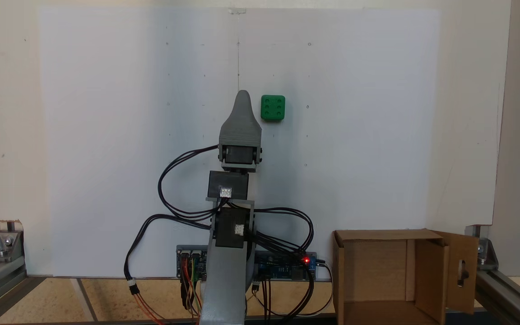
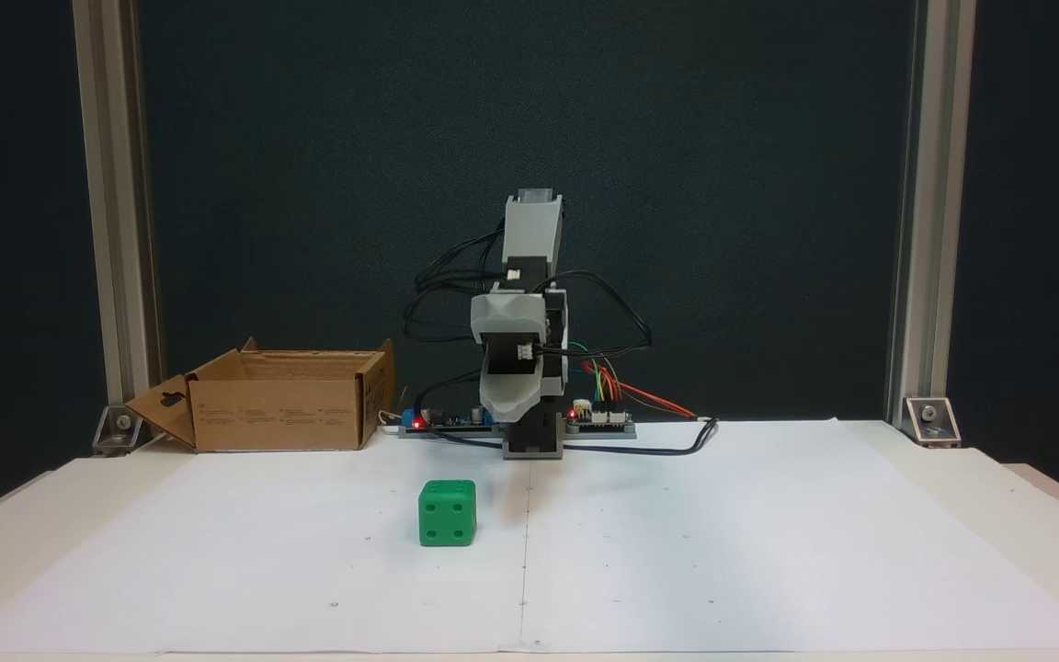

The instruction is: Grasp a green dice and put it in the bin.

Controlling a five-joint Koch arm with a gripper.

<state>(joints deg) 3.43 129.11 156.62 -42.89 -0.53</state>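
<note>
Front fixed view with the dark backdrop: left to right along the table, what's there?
Cardboard bin → green dice → arm, with the gripper pointing toward the camera → loose black cable trailing off its base.

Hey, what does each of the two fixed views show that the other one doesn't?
A fixed view looks down on the green dice, six pips up, and into the bin. A fixed view faces the arm: the dice's four-pip side, the bin's printed outer wall. Both show the dice on white paper, apart from the gripper, and the bin's keyhole flap.
</note>
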